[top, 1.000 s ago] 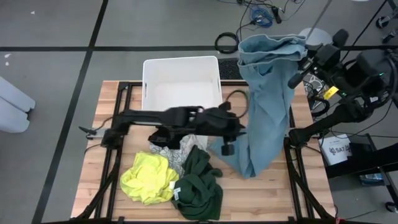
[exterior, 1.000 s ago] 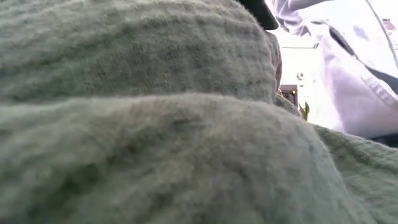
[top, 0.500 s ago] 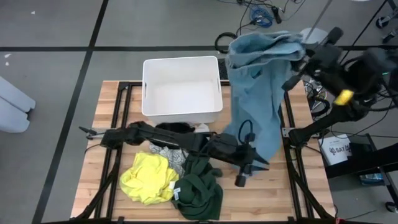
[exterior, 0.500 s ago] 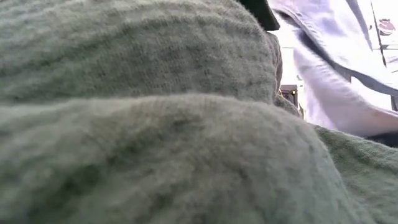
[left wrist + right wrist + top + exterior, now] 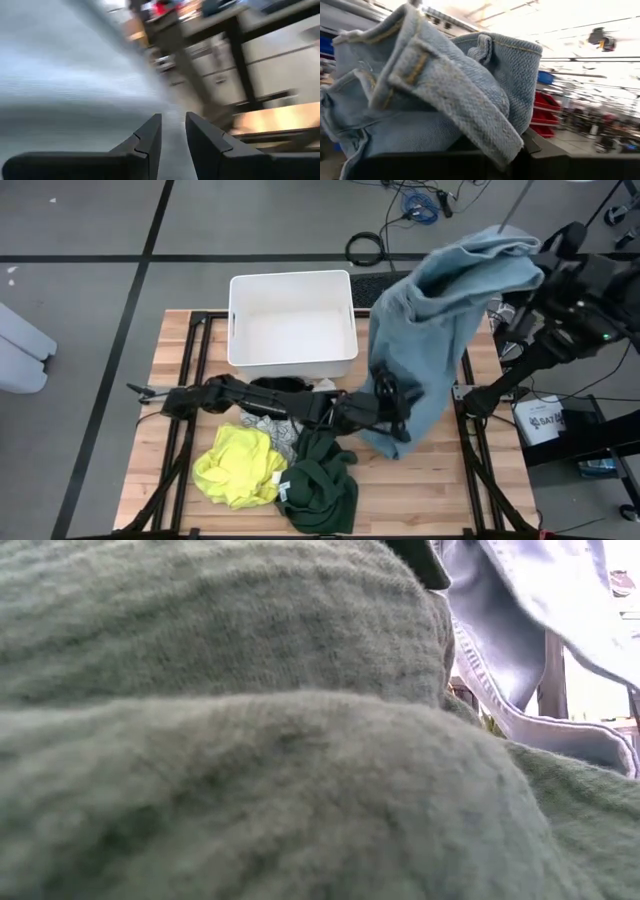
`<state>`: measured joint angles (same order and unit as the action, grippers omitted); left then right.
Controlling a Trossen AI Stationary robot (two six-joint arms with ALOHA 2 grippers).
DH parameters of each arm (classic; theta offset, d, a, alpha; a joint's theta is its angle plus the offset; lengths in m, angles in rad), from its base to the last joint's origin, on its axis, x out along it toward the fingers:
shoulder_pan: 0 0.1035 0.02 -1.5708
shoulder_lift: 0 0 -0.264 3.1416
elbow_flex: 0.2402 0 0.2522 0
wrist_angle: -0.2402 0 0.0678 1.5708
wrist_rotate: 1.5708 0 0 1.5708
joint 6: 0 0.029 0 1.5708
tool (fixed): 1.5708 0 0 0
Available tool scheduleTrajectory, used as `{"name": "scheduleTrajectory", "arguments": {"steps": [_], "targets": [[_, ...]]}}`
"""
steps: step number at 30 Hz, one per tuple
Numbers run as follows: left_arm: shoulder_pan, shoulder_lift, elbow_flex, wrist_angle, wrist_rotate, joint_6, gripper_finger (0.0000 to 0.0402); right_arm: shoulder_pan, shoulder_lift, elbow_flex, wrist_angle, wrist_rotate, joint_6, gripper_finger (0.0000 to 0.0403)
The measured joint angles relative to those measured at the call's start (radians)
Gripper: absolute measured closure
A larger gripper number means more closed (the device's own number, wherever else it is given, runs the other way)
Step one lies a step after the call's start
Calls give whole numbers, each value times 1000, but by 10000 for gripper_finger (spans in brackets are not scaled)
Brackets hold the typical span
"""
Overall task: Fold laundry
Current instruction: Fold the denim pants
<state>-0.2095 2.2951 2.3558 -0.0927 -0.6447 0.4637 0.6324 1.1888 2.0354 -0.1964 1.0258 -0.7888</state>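
Observation:
My right gripper (image 5: pixel 520 156) is high beyond the table's far right corner, shut on the light blue jeans (image 5: pixel 430 330). The jeans hang slanting from it down to the table's right half. My left gripper (image 5: pixel 398 412) reaches across the table, level, up against the jeans' lower part; its fingers (image 5: pixel 150 142) stand a narrow gap apart. The yellow garment (image 5: pixel 240 465), the dark green one (image 5: pixel 320 480), the white patterned one (image 5: pixel 265 430) and the black one (image 5: pixel 280 385) lie heaped on the table's near left. The dark green cloth (image 5: pixel 200 740) fills the low view. My right gripper holds the jeans by the waistband (image 5: pixel 512 145), which is bunched in several layers, belt loops showing, over the fingers. The gripper's own body hides the pinch. The legs hang below it, slanting toward the table's middle. My left gripper: I cannot tell whether it touches the jeans.
A white plastic bin (image 5: pixel 240 320) stands at the table's far edge, left of the jeans. Bare wood (image 5: pixel 450 490) lies at the near right. Cables and the right arm's stand are beyond the right edge.
My right gripper has risen and swung toward the right, carrying the waistband with it, so the jeans now hang slanting. My left gripper has gone toward the table's right edge, turned somewhat, and come up against the jeans' lower part.

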Motion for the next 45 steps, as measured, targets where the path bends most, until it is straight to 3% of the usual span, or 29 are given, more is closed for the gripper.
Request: {"name": "scheduleTrajectory", "arguments": {"steps": [7,18,26,34,39,45], "targets": [[66,-57,1,-8,-17,50,324,117,30,0,41,-8,10,380],[139,-190,0,-33,-6,92,341,353,96,0,173,6,-168,380],[214,-287,0,80,215,80,341,454,140,0,336,15,-483,380],[261,-321,0,149,500,-14,341,465,183,1,302,-69,-511,380],[220,-340,0,165,555,-1,341,517,239,-2,297,-71,-550,380],[199,-347,0,148,514,69,341,575,306,0,391,-68,-608,380]]}}
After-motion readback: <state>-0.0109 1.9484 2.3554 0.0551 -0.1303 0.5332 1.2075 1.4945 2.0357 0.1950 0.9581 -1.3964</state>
